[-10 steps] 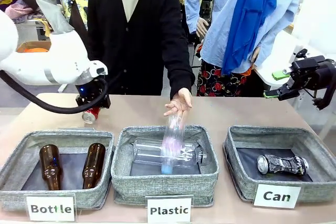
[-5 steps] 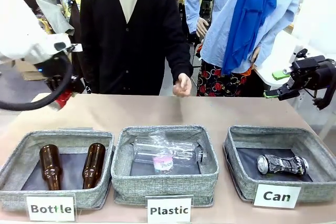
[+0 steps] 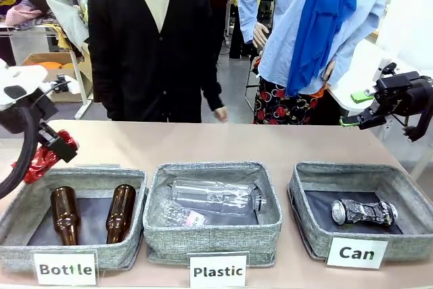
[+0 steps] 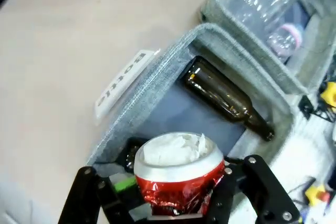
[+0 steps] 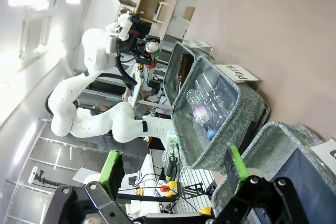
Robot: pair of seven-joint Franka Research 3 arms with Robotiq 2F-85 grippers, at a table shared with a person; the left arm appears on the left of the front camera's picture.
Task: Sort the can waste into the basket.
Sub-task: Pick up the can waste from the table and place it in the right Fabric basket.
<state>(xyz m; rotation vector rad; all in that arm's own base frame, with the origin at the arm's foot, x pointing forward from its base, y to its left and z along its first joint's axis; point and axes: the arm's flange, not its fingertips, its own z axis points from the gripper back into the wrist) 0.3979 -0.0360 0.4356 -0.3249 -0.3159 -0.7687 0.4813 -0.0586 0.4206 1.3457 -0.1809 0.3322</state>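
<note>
So the left gripper (image 3: pixel 47 157) is up over the far left end of the table (image 3: pixel 270 141), just above the back corner of the "Bottle" bin (image 3: pixel 74 214), and its fingers are clamped on the red can (image 3: pixel 42 160), which looks pretty crumpled. From the left wrist view you can see the can's silver end (image 4: pixel 177 156) facing the camera, pinched between the two black fingers with a green pad (image 4: pixel 122 184) against its side, and the bin with a brown glass bottle (image 4: pixel 227 98) lying right below it. The right gripper (image 3: pixel 358 109) hangs off past the right edge of the table, well apart from everything, fingers spread wide with nothing between them. The black can (image 3: pixel 362 212) is already lying on its side in the "Can" basket (image 3: pixel 399 184) at the right end. The middle "Plastic" bin (image 3: pixel 213 235) has clear plastic bottles (image 3: pixel 213 197) in it, two I think, though they're hard to separate. The person (image 3: pixel 152 38) in the black cardigan stands behind the table with one hand (image 3: pixel 220 114) down near the far edge, not touching anything.
</note>
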